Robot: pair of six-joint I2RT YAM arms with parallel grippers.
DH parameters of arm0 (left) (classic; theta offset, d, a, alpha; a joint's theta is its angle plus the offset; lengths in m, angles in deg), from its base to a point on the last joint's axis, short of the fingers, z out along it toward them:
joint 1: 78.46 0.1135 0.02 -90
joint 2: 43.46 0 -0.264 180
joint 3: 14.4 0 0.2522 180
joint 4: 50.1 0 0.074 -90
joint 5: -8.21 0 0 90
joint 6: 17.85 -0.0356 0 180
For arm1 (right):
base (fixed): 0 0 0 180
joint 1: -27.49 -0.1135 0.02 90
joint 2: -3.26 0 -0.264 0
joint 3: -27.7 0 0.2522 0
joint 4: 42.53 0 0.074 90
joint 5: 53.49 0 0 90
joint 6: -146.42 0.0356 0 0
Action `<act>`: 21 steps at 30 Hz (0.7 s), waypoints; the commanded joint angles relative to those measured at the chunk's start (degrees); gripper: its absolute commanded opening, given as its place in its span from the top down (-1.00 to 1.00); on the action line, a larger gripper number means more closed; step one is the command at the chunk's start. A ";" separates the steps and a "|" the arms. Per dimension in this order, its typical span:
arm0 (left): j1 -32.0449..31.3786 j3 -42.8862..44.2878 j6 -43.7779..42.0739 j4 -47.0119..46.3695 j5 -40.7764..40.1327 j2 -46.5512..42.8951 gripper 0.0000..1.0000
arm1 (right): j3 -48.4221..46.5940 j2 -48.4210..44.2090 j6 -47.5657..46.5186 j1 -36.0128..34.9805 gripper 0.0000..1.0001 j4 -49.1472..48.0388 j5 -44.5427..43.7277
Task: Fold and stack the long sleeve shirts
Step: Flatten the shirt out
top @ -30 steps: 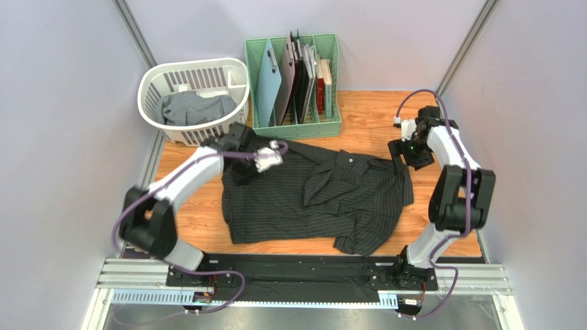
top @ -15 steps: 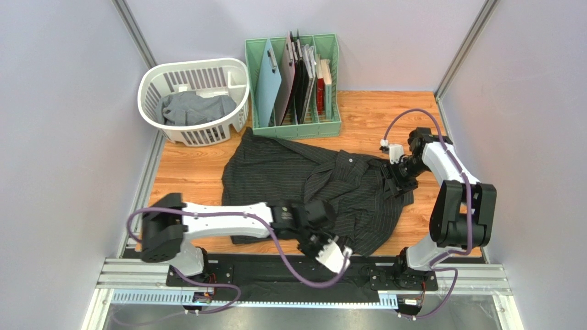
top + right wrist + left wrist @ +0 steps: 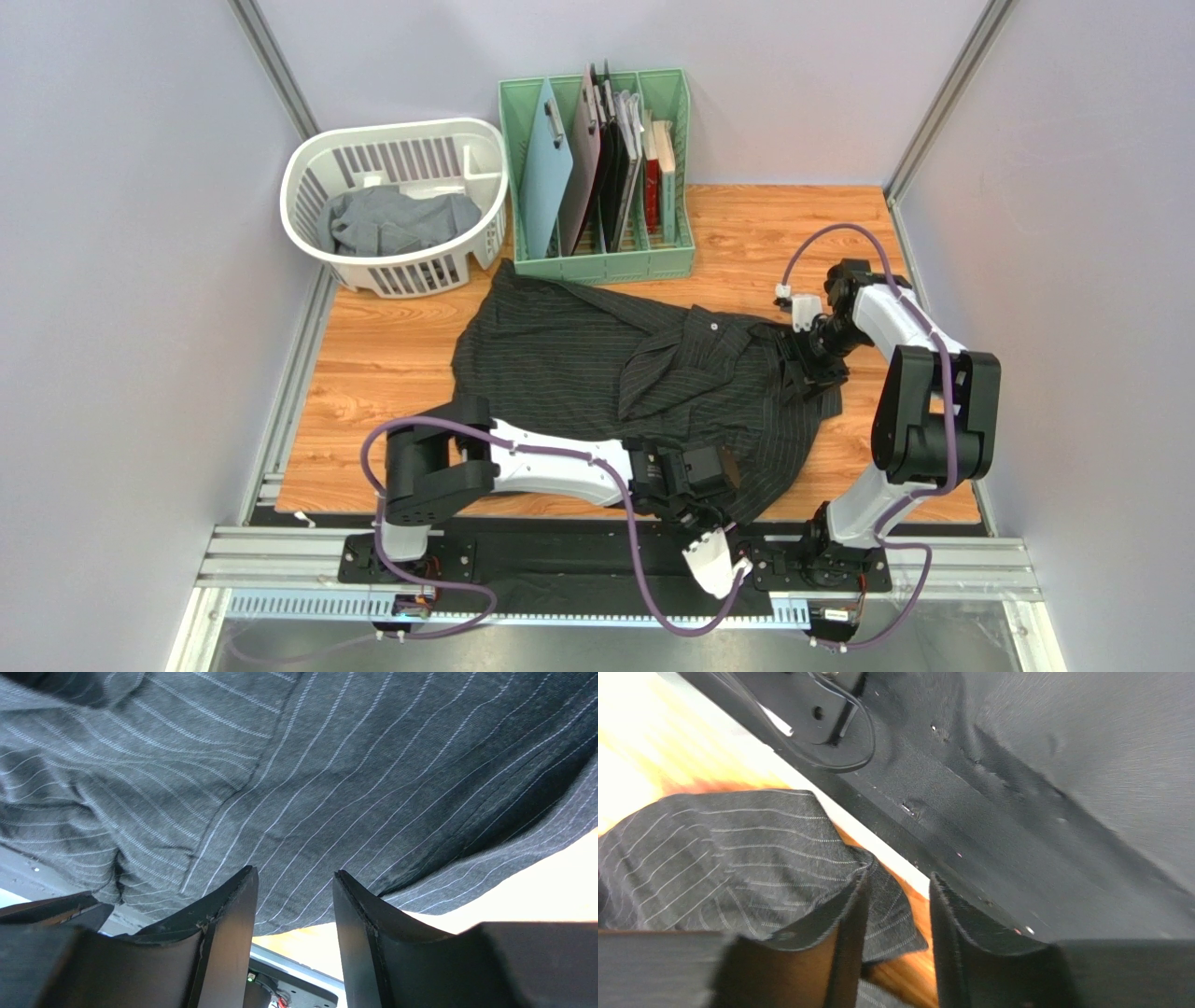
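Spread unfolded, black pinstriped shirt [image 3: 589, 364] awaits grips: left gripper [image 3: 898, 882] open at its near hem, right gripper [image 3: 295, 875] open over its right edge, probably to pinch and straighten.

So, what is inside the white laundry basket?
A crumpled grey shirt lies inside the white basket. Whatever is beneath the cloth is covered, so I cannot tell.

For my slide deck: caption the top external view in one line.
Black pinstriped shirt lies unfolded on the wooden table; grey shirt sits in the white basket.
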State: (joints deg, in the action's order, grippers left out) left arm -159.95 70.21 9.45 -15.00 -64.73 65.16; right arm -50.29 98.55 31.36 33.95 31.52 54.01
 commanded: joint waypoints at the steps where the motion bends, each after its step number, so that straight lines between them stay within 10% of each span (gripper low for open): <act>1: -0.42 -1.50 -4.71 -5.87 -2.64 1.16 0.25 | -2.22 1.30 1.77 0.05 0.05 -2.46 -2.11; 11: -0.51 -0.63 -0.25 -4.65 -5.45 0.81 1.00 | -1.87 2.89 1.68 0.05 0.14 -3.60 -4.22; 21: 5.61 7.71 17.76 3.88 8.67 -13.53 1.00 | -6.25 3.24 0.71 0.04 0.15 -2.64 -4.75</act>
State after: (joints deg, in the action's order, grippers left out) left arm -159.45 69.56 17.02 -13.01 -64.40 56.46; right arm -52.54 101.32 32.60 33.92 29.31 50.07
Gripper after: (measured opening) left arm 0.003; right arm 0.427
